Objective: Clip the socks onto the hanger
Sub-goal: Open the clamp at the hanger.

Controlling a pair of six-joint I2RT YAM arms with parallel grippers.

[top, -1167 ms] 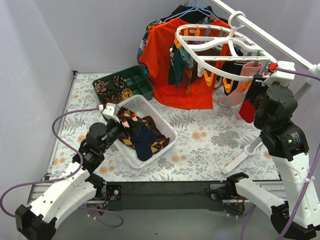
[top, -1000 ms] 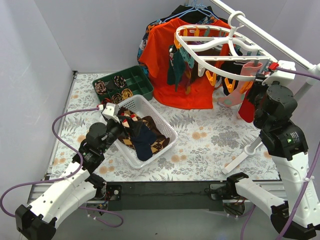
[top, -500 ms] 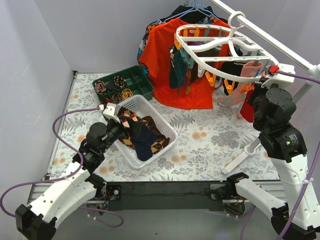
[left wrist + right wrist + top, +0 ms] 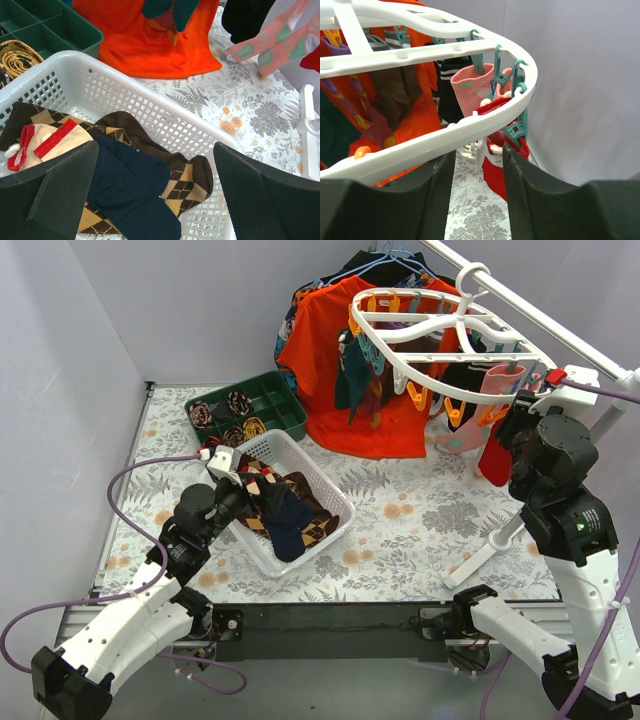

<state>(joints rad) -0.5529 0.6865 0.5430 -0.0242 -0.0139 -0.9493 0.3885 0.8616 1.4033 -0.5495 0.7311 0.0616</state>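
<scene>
Your right claw (image 4: pixel 477 152), narrowly parted and empty, reached up under the rim of the hanger (image 4: pixel 470 125) at 1 o'clock. Your left claw (image 4: pixel 155 150) gaped empty over the socks (image 4: pixel 135 185) at 11 o'clock, unmoved since before.

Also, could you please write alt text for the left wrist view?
The open left gripper hovers over a white basket holding dark brown, navy and argyle socks. Behind it are an orange T-shirt and a green tray on a floral tablecloth.

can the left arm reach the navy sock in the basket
Probably yes: the left hand hangs open just over the basket, and the navy sock lies on top, nothing covering it.
</scene>
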